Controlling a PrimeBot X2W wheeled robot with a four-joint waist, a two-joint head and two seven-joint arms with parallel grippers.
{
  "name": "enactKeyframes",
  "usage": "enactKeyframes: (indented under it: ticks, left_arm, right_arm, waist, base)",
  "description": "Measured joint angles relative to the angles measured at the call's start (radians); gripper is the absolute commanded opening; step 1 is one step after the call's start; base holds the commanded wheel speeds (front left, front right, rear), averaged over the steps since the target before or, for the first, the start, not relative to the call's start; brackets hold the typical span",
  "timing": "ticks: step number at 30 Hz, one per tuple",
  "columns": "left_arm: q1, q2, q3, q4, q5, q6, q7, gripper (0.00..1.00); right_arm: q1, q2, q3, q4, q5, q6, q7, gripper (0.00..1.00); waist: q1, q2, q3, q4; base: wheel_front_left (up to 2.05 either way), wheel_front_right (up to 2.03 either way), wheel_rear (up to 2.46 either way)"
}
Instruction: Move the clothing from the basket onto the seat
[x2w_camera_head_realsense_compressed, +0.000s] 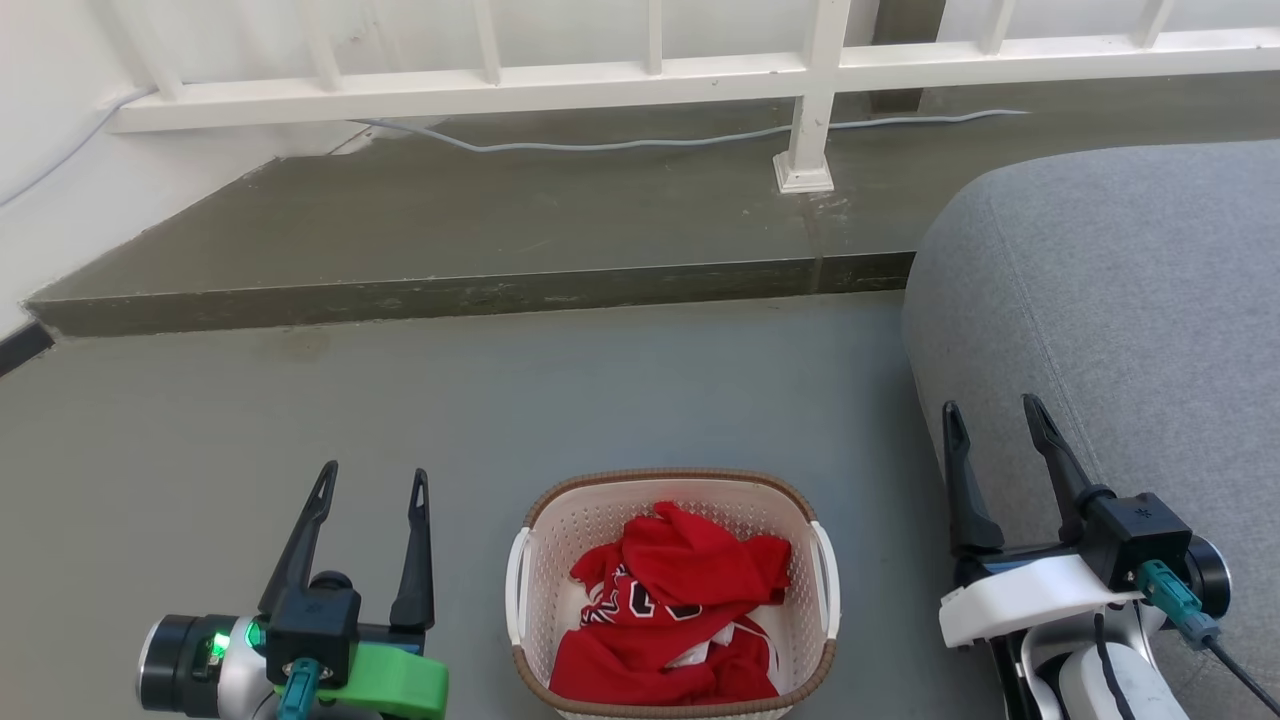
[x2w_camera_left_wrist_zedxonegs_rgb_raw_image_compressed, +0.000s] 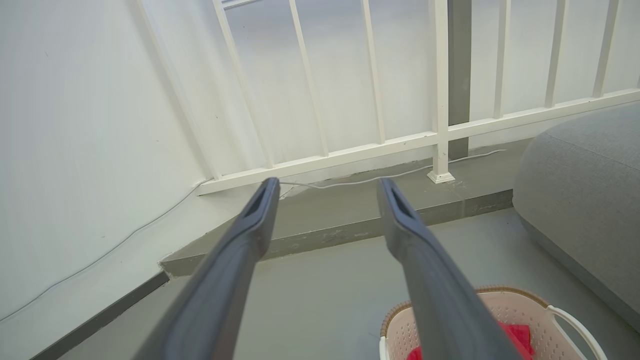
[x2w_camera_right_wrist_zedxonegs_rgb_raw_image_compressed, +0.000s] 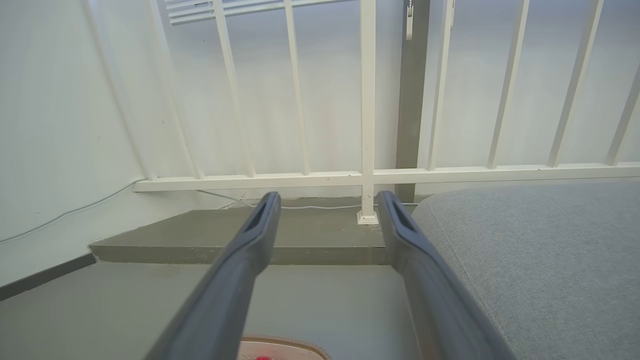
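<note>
"Between my two grippers, down on the grey floor (x2w_camera_head_realsense_compressed: 500, 400), stands the basket (x2w_camera_head_realsense_compressed: 665, 476). All the clothing (x2w_camera_head_realsense_compressed: 680, 610) is heaped inside it: red fabric, white trim, a bit of black-and-white lettering showing."

"Nothing on the seat yet?"

"No garment on the part I can see. The seat (x2w_camera_head_realsense_compressed: 1130, 300) is the big grey cushion on my right, and its rounded edge is near the basket but apart from it. I judge the job to be at its very start."

"Why would the basket stand just there?"

"My guess is reach. It is centred before me, so either arm can dip in. The seat is close enough that a lift and a swing to the right should do."

"And your arms?"

"Low, one on either side. My left gripper (x2w_camera_head_realsense_compressed: 375, 470) hangs over the floor to the basket's left, and my right gripper (x2w_camera_head_realsense_compressed: 990, 402) hangs just beside the seat's rounded edge. The fingers of both point forward, toward the step (x2w_camera_head_realsense_compressed: 450, 230) and the white railing (x2w_camera_head_realsense_compressed: 600, 85), not down at the pile. Both pairs of jaws stand wide apart with nothing between them."

"Which goes first?"

"Probably the right, being nearest the seat, though it must first tilt down over the rim. The cloth is limp and bunched, so a pinch at the top fold may lift one garment or drag both."
</note>
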Motion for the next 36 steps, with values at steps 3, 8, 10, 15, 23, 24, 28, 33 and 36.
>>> enactKeyframes:
  ticks: [3, 8, 10, 15, 23, 24, 28, 33, 36]
  left_arm:
    - [0.0, 0.0, 0.001, 0.0, -0.001, 0.0, 0.0, 1.0]
    - [0.0, 0.0, 0.002, 0.0, 0.0, 0.0, 0.0, 1.0]
    - [0.0, 0.0, 0.002, 0.0, 0.0, 0.0, 0.0, 1.0]
    - [0.0, 0.0, 0.002, 0.0, 0.0, 0.0, 0.0, 1.0]
    - [0.0, 0.0, 0.004, -0.014, 0.0, 0.0, 0.0, 1.0]
    - [0.0, 0.0, 0.004, -0.017, 0.0, 0.0, 0.0, 1.0]
    - [-0.004, 0.0, 0.005, -0.025, 0.001, 0.0, 0.0, 1.0]
    - [-0.035, 0.003, 0.002, -0.021, 0.004, 0.0, 0.0, 1.0]
    - [-0.064, 0.005, 0.0, -0.002, 0.004, -0.002, 0.0, 1.0]
  right_arm:
    - [0.0, 0.0, 0.0, 0.0, 0.0, 0.0, 0.0, 1.0]
    - [0.0, 0.0, 0.0, 0.0, 0.0, 0.0, 0.0, 1.0]
    - [0.0, 0.0, 0.0, 0.0, 0.0, 0.0, 0.0, 1.0]
    - [0.0, 0.0, 0.0, -0.001, 0.0, 0.0, 0.0, 1.0]
    - [0.0, 0.0, -0.002, -0.019, 0.0, 0.0, 0.0, 1.0]
    - [0.0, 0.0, -0.002, -0.023, 0.0, 0.0, 0.0, 1.0]
    - [-0.002, 0.0, -0.006, -0.04, 0.0, 0.0, 0.0, 1.0]
    - [-0.015, 0.0, -0.023, -0.058, 0.0, 0.0, 0.0, 1.0]
    - [-0.042, 0.0, -0.04, -0.064, 0.001, 0.0, 0.0, 1.0]
  waist:
    - [0.0, 0.0, 0.001, 0.0]
    - [0.0, 0.0, 0.002, 0.0]
    - [0.0, 0.0, 0.002, 0.0]
    - [0.0, 0.0, 0.004, 0.001]
    - [0.0, 0.0, 0.028, 0.0]
    - [0.0, 0.0, 0.034, -0.001]
    - [0.0, 0.0, 0.07, -0.003]
    - [0.0, 0.0, 0.123, -0.006]
    - [0.0, 0.0, 0.16, -0.008]
  base:
    - [0.0, 0.0, 0.0]
    - [0.0, 0.0, 0.0]
    - [0.0, 0.0, 0.0]
    - [0.0, 0.0, 0.0]
    - [0.0, 0.0, 0.0]
    - [0.0, 0.0, 0.0]
    - [0.0, 0.0, 0.0]
    - [0.0, 0.0, 0.0]
    - [0.0, 0.0, 0.0]
